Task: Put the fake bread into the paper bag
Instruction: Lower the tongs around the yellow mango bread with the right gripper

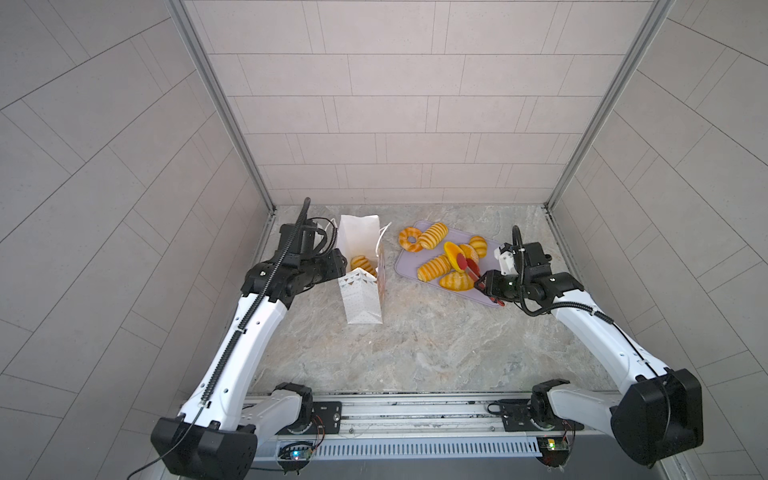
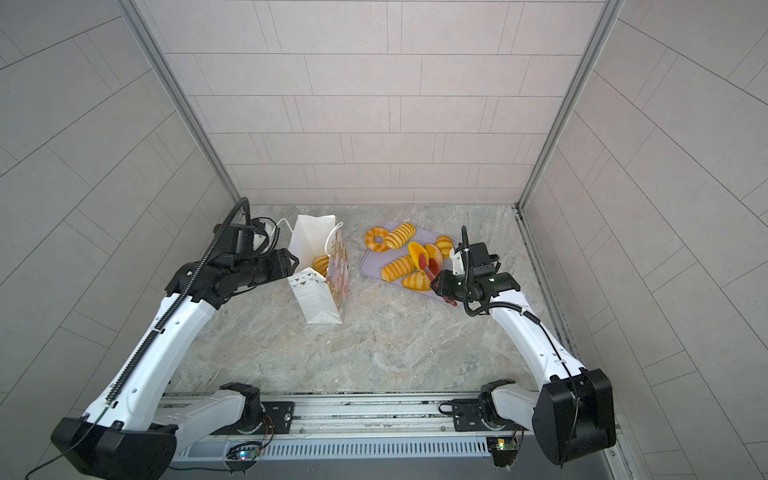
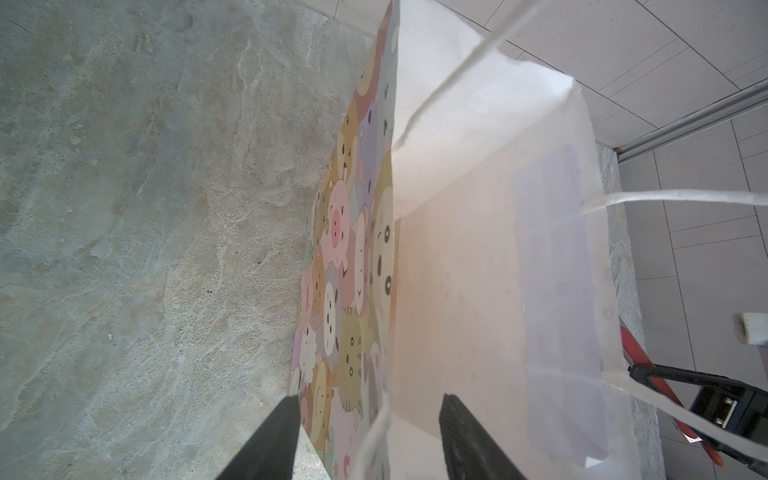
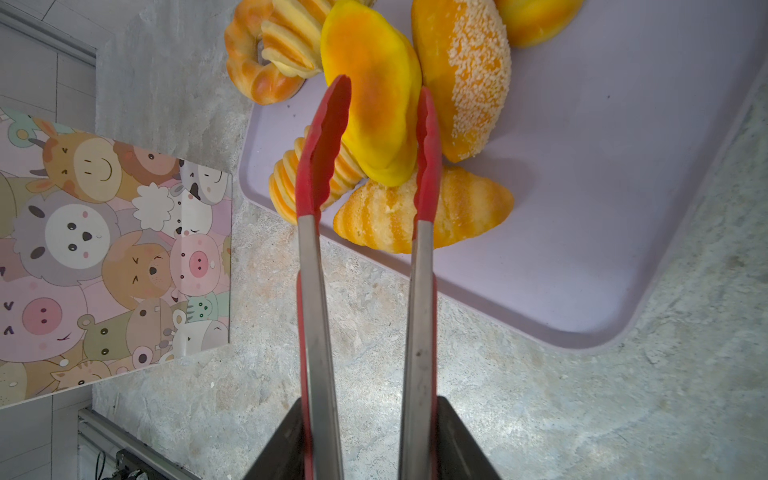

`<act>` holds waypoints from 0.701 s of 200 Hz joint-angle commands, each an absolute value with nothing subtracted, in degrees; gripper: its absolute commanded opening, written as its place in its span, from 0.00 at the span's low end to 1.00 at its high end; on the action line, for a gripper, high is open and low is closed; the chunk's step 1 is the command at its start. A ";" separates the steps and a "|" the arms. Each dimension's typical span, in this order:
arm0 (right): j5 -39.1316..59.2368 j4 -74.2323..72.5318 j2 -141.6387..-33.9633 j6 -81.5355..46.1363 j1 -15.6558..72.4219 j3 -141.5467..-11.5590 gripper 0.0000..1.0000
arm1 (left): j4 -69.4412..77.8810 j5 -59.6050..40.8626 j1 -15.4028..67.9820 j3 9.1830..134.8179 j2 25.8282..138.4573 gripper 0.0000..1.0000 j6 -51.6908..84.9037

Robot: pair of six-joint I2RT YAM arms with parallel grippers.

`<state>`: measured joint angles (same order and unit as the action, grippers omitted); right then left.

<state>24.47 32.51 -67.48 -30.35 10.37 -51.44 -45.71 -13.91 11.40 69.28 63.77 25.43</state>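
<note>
- Bag (image 1: 360, 299) stands open near the bench's rear left corner; one loaf (image 1: 361, 262) shows inside, so roughly one piece is done.
- Left gripper (image 3: 370, 432): jaws spread, straddling the bag's side wall, not pinching it.
- Right gripper (image 4: 372, 432) clamps the tongs (image 4: 313, 291); their red tips straddle the oval (image 4: 374, 104) on the tray (image 1: 405, 266), rear right.
- To go: the oval plus six other breads (image 1: 434, 268) on the tray.

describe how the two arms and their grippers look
The left arm and right arm have white shells with black joints and bulky black elbow housings. Black cables, partly ribbed, run along each. The left gripper and right gripper have dark, flat, tapering jaws.
</note>
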 commanded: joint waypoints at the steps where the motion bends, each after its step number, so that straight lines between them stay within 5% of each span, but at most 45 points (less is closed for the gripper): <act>1: 25.14 31.46 -66.74 -30.94 10.74 -50.76 0.45 | -45.26 -13.94 11.61 68.56 63.44 0.60 24.96; 140: 26.19 29.21 -69.94 -31.92 10.83 -50.35 0.38 | -45.61 -13.71 11.60 69.18 63.37 0.60 24.88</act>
